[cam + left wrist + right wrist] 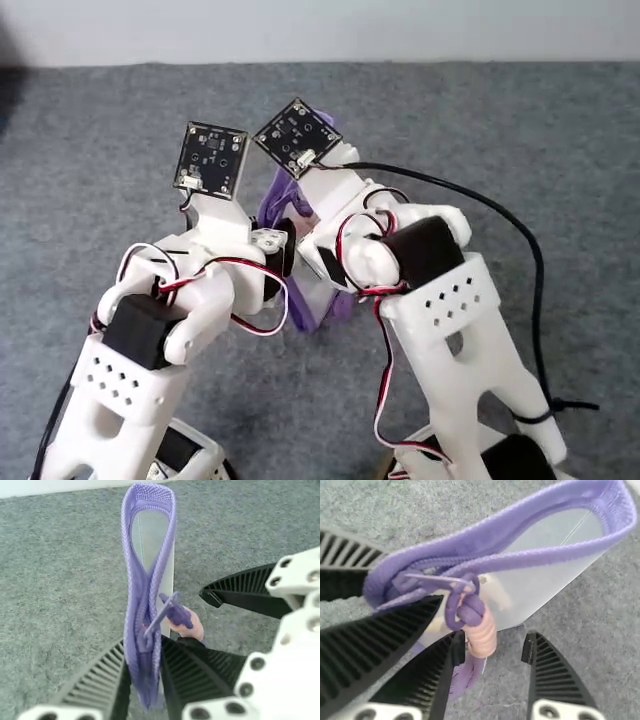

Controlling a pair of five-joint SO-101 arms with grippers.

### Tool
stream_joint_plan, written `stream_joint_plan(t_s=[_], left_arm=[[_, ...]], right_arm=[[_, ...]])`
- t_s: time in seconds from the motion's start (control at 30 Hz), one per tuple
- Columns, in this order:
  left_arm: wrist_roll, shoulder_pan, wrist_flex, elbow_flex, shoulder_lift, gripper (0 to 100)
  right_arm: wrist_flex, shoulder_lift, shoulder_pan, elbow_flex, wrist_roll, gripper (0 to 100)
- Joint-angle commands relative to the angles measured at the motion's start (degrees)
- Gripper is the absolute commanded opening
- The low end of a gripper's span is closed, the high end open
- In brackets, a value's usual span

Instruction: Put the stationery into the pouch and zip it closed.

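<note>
A pouch (pixel 150 555) with a purple zipper band and a pale see-through body stands upright on its edge over the grey carpet. My left gripper (pixel 143 647) is shut on its zipper end, one black ribbed finger on each side. The zipper pull, a purple cord with a pink bead (pixel 482 630), hangs off the side. My right gripper (pixel 494 642) is open around that bead, which lies close to one finger (pixel 447 675). In the high view the pouch (pixel 310 300) shows between the two arms. What is inside the pouch I cannot tell.
Grey carpet (pixel 520 130) covers the table all round. A black cable (pixel 520 240) runs from the right arm across the carpet on the right. The pale wall edge (pixel 320 30) borders the far side.
</note>
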Motion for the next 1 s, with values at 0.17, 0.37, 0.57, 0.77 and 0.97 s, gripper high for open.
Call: stream_joint_plan(t_s=[0.17,0.37,0.57,0.77,0.97], left_arm=[[-0.53,0.35,-0.18,-0.66,-0.97,1],[-0.53,0.35,-0.18,-0.66,-0.97,1],[-0.53,0.35,-0.18,-0.57,-0.97,1],[-0.62,0.35,-0.09,-0.57,-0.97,1],[-0.62,0.35,0.18,-0.57,-0.97,1]], right_arm=[[-3.21,1.45,-2.86,-1.32,0.53,18.9],[-8.22,-0.57,-4.18,-1.41,6.42,11.3],[-9.1,-1.54,-6.11,-1.32,9.23,1.5],[-9.1,-2.07,-4.0,-1.58,9.05,0.9],[-17.98,-1.54,6.64,-1.58,8.88,0.7]])
